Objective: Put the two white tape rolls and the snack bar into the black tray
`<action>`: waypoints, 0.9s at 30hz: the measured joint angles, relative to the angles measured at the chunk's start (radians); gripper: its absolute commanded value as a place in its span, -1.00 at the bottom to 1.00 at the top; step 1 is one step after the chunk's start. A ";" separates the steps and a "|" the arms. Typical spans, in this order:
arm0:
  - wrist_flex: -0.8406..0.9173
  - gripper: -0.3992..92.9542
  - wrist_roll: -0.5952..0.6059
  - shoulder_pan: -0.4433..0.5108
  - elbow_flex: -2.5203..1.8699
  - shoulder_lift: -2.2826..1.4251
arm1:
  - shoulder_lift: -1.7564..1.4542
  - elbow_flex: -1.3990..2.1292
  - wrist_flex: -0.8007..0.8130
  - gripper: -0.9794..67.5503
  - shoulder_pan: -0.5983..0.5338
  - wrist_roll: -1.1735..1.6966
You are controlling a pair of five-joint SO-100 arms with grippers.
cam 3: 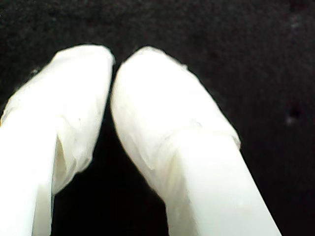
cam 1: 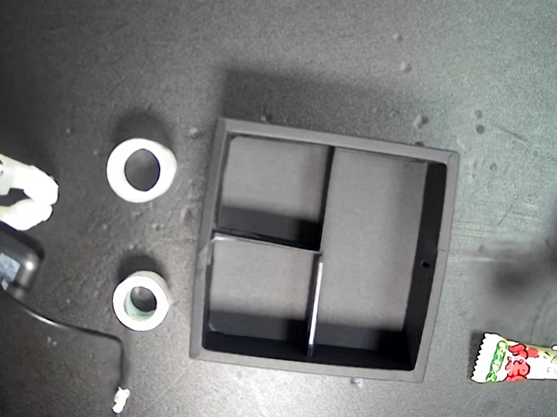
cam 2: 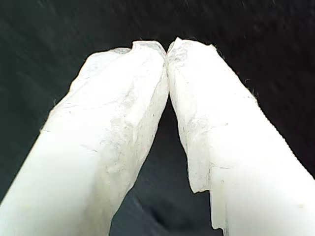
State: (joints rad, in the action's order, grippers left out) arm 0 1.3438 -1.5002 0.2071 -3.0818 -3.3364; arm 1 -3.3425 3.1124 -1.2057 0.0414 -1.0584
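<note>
Across the dark, speckled tabletop (cam 1: 306, 51) the square matte black tray (cam 1: 431, 266) sits at the centre of the exterior view, its two small compartments toward that view's left and its long one toward the right, all three holding nothing. Off the tray's left wall lie two white ring-shaped tape rolls: the wider roll (cam 1: 141, 170) further up, the roll with the greenish core (cam 1: 142, 300) lower, each apart from the wall and from each other. The long green, white and red snack bar packet (cam 1: 529, 362) lies well right of the tray, cut by the frame edge. An arm (cam 1: 4, 192) shows at the left edge. My first gripper (cam 2: 168, 50) is clenched, tips touching, empty. My second gripper (cam 3: 113, 61) is pinched nearly together on nothing.
</note>
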 measured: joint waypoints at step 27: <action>-0.249 -0.51 0.430 -0.006 0.198 0.043 | -0.003 0.000 0.788 -0.97 -0.091 -0.063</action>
State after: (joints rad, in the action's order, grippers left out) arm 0 1.0953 -1.0707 0.2010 -2.8839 -3.2935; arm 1 -3.3456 3.1124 -0.4172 -0.0491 -1.1213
